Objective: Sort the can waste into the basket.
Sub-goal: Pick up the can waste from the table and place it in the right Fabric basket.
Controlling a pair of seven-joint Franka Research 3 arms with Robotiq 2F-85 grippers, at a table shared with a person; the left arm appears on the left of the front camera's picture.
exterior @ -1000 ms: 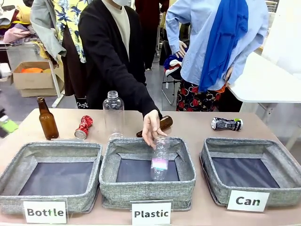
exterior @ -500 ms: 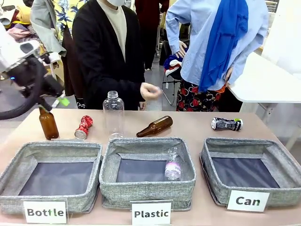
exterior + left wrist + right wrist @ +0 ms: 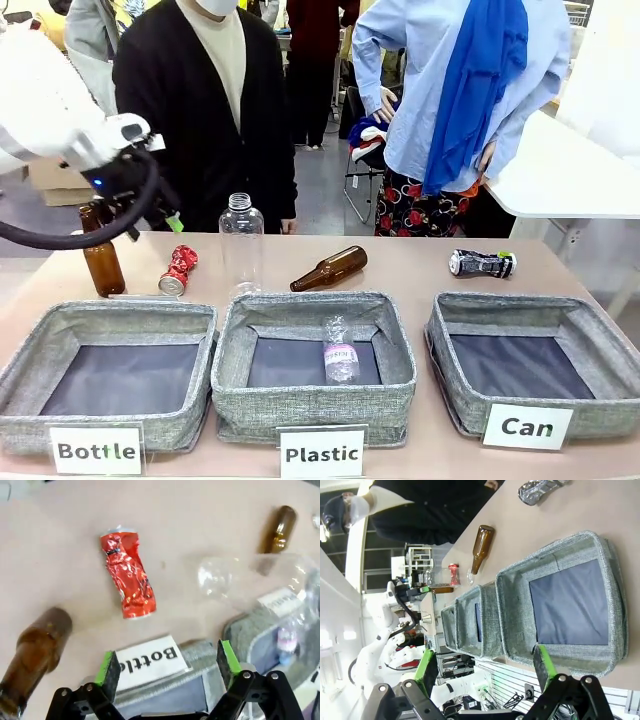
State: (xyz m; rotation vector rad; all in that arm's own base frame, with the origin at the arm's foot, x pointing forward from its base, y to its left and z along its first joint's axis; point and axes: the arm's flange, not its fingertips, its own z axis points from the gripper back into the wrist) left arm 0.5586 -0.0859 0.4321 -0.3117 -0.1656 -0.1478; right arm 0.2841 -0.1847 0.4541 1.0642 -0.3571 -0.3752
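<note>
A crushed red can (image 3: 178,270) lies on the table behind the "Bottle" basket. It also lies ahead of the fingers in the left wrist view (image 3: 127,575). My left gripper (image 3: 155,225) hovers open above and left of it, by the upright brown bottle (image 3: 101,258). The wrist view shows the left gripper (image 3: 168,662) with nothing between its green pads. A dark crushed can (image 3: 481,263) lies at the far right, behind the grey "Can" basket (image 3: 440,345). My right gripper (image 3: 485,665) hangs open off to the right of that basket, with the dark can (image 3: 537,490) beyond.
The "Plastic" basket (image 3: 232,385) holds a clear bottle (image 3: 340,355). The "Bottle" basket (image 3: 25,365) stands at the left. An upright clear bottle (image 3: 241,240) and a lying brown bottle (image 3: 330,268) are behind the baskets. A person in black stands at the far edge.
The person let the clear bottle drop into the "Plastic" basket and drew the hand back. My left arm swung in from the left to above the brown bottle and the red can.
</note>
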